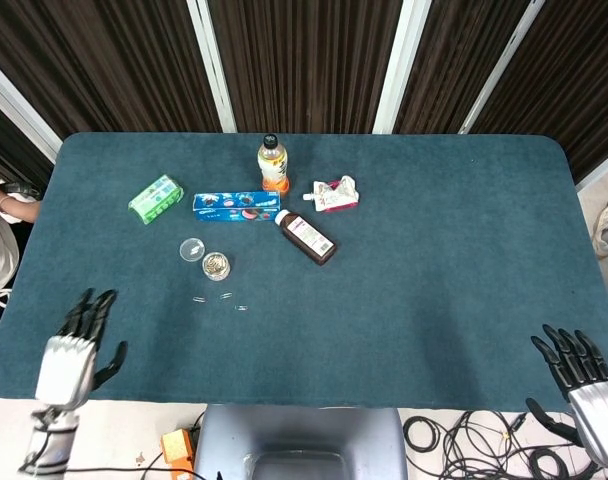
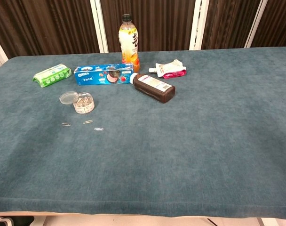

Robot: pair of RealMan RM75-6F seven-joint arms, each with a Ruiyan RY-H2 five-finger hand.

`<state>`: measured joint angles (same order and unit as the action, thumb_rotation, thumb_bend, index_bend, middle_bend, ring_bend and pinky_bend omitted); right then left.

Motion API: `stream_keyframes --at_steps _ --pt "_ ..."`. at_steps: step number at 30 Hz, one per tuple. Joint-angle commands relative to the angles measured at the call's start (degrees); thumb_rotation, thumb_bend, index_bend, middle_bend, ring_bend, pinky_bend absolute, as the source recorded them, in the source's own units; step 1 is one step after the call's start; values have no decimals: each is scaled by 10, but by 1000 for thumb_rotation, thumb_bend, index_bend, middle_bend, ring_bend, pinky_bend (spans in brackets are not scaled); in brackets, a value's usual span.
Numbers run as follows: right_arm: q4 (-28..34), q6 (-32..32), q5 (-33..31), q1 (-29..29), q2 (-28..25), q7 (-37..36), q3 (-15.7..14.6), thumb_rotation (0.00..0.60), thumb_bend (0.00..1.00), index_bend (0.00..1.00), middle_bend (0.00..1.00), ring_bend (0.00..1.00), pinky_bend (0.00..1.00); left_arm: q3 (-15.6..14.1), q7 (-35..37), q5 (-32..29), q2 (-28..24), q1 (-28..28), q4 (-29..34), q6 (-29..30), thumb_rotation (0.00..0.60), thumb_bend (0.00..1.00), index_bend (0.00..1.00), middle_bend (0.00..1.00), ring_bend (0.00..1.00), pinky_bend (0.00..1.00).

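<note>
My left hand (image 1: 76, 345) hangs over the table's near left edge, fingers spread and empty. At the near right corner my right hand (image 1: 582, 375) is also spread with nothing in it. Neither hand shows in the chest view. A small clear jar of paper clips (image 1: 216, 266) (image 2: 83, 103) stands uncovered, its lid (image 1: 190, 249) (image 2: 66, 97) lying beside it. Three loose paper clips (image 2: 83, 125) (image 1: 221, 299) lie on the cloth in front of the jar.
On the blue table (image 1: 434, 260) lie a green pack (image 1: 155, 198) (image 2: 51, 74), an Oreo box (image 1: 236, 206) (image 2: 103, 74), a brown bottle on its side (image 1: 306, 236) (image 2: 153, 86) and a pink pouch (image 1: 332, 194) (image 2: 170, 68). An orange drink bottle (image 1: 273, 164) (image 2: 128, 42) stands upright.
</note>
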<state>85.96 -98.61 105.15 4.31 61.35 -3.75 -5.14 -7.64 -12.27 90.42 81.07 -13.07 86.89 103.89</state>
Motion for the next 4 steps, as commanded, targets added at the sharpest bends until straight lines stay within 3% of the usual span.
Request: stream_keyframes --at_steps 1,4 --pt "9 13 -6 -5 3 14 2 600 178 0 0 0 0 -47 34 43 15 73 -94 16 600 378 6 95 8 197" --pt "15 20 -11 -7 4 22 4 600 178 0 0 0 0 -33 36 36 9 75 -83 3 600 377 0 94 8 190"
